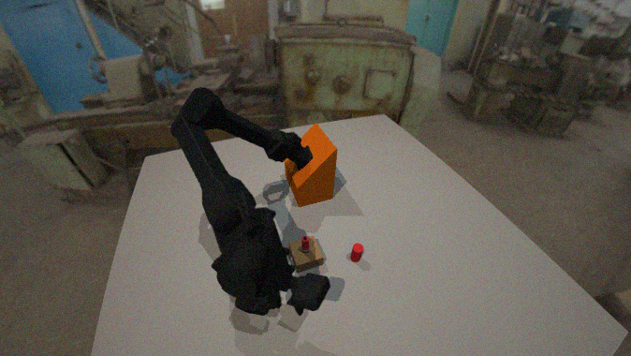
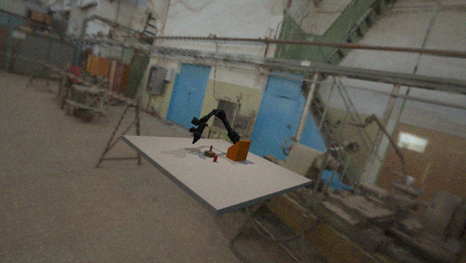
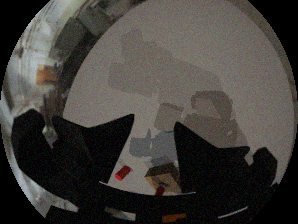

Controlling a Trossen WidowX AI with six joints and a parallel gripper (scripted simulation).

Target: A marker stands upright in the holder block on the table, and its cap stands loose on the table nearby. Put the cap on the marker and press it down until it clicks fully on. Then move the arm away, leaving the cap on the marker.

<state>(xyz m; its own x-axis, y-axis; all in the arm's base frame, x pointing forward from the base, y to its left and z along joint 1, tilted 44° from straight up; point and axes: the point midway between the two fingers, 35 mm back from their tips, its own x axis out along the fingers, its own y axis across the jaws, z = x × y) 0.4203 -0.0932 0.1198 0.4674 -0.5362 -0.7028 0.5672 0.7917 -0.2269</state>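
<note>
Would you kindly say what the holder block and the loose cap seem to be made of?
The holder block looks like matte wood, going by its tan top and darker brown sides. The cap seems plastic: uniform bright red and smooth, though the blur hides any gloss.

- The surface [image 1: 445, 244] is a pale, flat rectangle.
- An orange block [image 1: 315, 169] stands on it toward the far edge; the arm's base meets it.
- A small brown holder block [image 1: 306, 255] lies near the middle.
- A red cap [image 1: 357, 252] stands upright just beside the holder block, apart from it.
</note>
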